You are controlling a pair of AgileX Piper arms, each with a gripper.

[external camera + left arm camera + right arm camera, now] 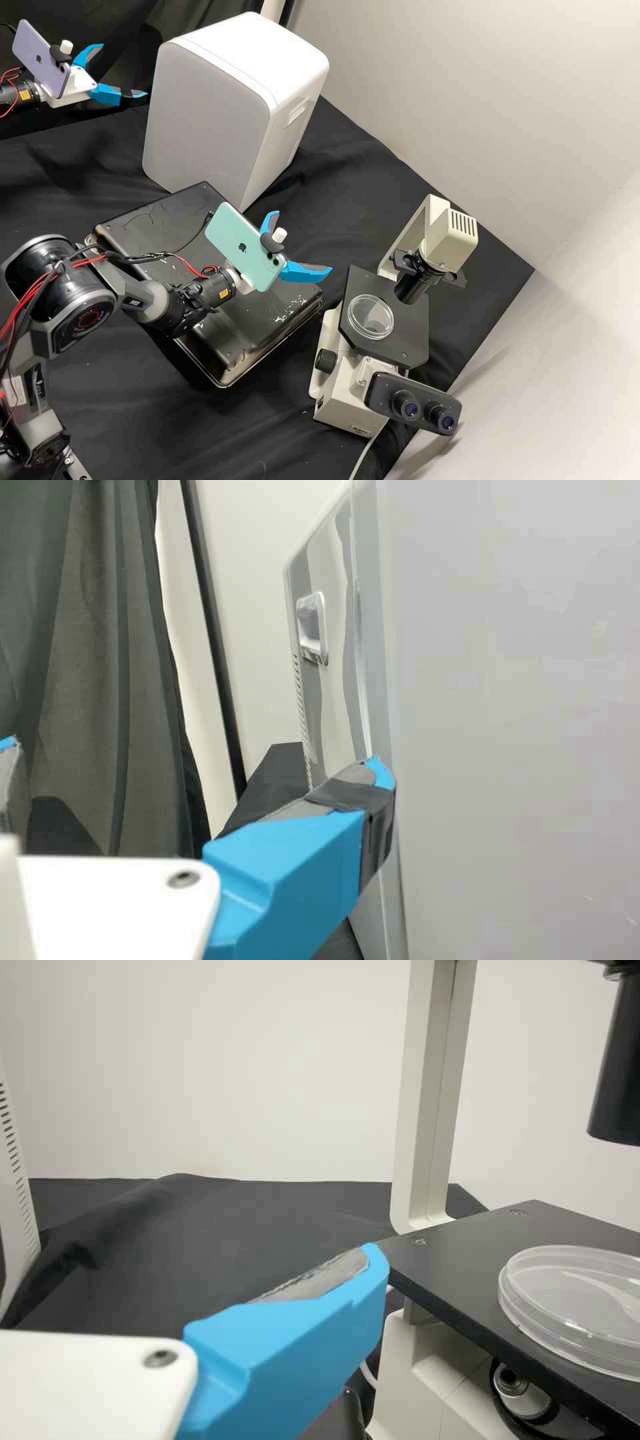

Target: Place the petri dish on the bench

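Your clear round plastic petri dish [370,318] lies flat on the black square stage [408,343] of the white inverted microscope [347,387], not on the black cloth-covered table [133,413]. In the high view the microscope stands at the right of the table, with its eyepieces toward the camera.

Your right hand [303,241] hangs in the air between a shallow dark metal tray [160,223] and the microscope, over the tray's edge nearest the stage. Its two blue fingers are spread wide with nothing between them. One fingertip points toward the stage's corner, near it but apart from it. In the right wrist view that blue finger [300,1335] is about level with the stage top, and the dish rests farther along the stage, past the tip.

Your left hand [123,71] is at the far left of the table, beside a tall white plastic box [233,100]. It too is spread wide and holds nothing. In the left wrist view one of its fingers [300,875], with a grey pad on its inner face, lies close against the box's wall. You cannot tell whether it touches.
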